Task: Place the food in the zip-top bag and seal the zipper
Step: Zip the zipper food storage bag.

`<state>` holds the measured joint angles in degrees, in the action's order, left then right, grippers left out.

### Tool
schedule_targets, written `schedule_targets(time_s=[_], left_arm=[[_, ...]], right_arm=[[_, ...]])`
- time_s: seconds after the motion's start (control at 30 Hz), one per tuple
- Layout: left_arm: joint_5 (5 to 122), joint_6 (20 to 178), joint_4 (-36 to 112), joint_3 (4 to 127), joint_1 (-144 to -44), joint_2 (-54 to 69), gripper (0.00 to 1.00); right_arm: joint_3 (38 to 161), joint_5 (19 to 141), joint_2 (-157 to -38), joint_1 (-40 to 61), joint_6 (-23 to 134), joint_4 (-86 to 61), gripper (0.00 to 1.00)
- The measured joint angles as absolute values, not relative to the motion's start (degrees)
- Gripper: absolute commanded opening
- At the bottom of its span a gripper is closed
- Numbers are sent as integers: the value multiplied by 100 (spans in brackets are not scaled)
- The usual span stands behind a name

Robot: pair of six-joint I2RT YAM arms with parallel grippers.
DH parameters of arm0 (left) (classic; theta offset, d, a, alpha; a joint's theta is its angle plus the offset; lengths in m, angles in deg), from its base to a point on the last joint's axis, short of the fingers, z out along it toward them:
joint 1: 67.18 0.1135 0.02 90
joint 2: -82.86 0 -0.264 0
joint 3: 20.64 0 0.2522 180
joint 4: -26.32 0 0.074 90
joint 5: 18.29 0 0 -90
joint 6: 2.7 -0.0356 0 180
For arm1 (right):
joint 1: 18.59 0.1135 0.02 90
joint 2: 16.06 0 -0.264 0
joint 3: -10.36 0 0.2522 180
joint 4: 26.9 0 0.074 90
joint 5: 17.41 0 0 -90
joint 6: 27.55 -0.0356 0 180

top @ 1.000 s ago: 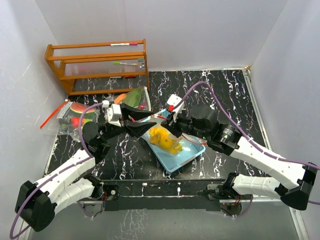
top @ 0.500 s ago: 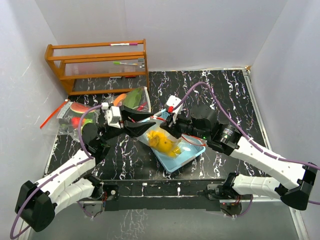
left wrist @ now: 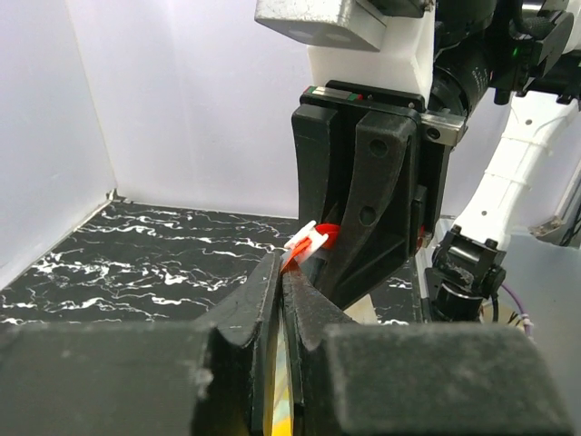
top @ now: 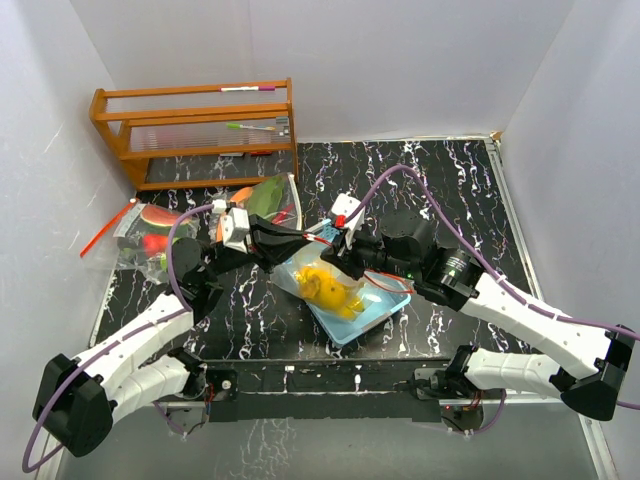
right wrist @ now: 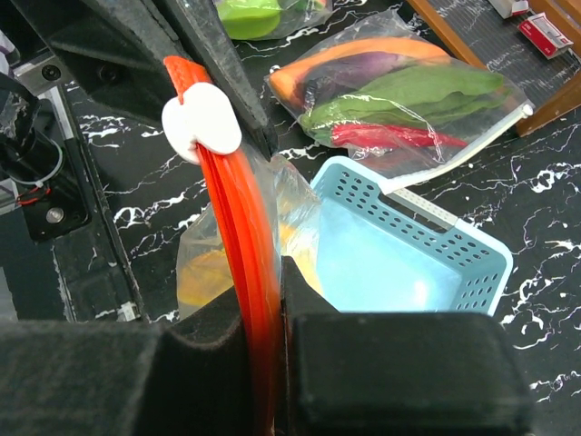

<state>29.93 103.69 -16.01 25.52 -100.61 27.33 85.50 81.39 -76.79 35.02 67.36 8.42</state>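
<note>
Yellow toy fruit (top: 326,287) sits inside a clear zip-top bag (top: 300,270). The bag hangs above a light-blue basket (top: 378,313) in the middle of the black marble table (top: 450,190). The bag's top edge is up between the two arms. The left gripper (top: 288,252) pinches it on the left and the right gripper (top: 335,243) pinches it on the right. The edge runs across from one to the other, and the fruit lies lower, on the near side. A bag of vegetables (top: 268,196) and a bag with a watermelon slice (top: 150,228) lie further left, in front of a wooden rack (top: 195,130).

From the left wrist, the left gripper (left wrist: 281,280) is squeezed tight on the thin bag edge. The red zipper (left wrist: 325,236) and its white slider (left wrist: 307,242) poke out just past the tips. The right gripper (left wrist: 349,272) stands right behind them.

From the right wrist, the right gripper (right wrist: 263,291) is clamped on the red zipper (right wrist: 238,209). The zipper runs straight up the picture to the white slider (right wrist: 201,123). The left gripper (right wrist: 259,136) touches the bag beside the slider. The yellow toy fruit (right wrist: 204,272) hangs below in the bag, next to the light-blue basket (right wrist: 454,263). The bag of vegetables (right wrist: 399,100) lies behind the basket.
</note>
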Motion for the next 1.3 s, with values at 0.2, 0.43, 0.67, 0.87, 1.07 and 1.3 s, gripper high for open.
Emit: schedule_targets(time_s=[0.2, 0.43, 0.67, 0.87, 1.07, 1.3], left_arm=[[2908, 10336, -1269, 2756, -10050, 2718, 0], [2873, 10218, -541, 2952, -10050, 2770, 0], [2661, 9634, 1343, 3873, -10039, 2744, 0], [2527, 9256, 2261, 4039, -10035, 2746, 0], [2348, 9138, 2586, 4039, -10030, 2744, 0], [2296, 9131, 2639, 4039, -10030, 2746, 0]], right_arm=[[8550, 8134, -7648, 3502, 6736, 851, 9], [8553, 7874, -7574, 3502, 6666, 899, 54], [8553, 7686, -7156, 3493, 6841, 886, 74], [8767, 7903, -7040, 3493, 7012, 1054, 70], [9554, 8484, -7585, 3493, 7228, 1393, 67], [9742, 8722, -7958, 3493, 7390, 1649, 67]])
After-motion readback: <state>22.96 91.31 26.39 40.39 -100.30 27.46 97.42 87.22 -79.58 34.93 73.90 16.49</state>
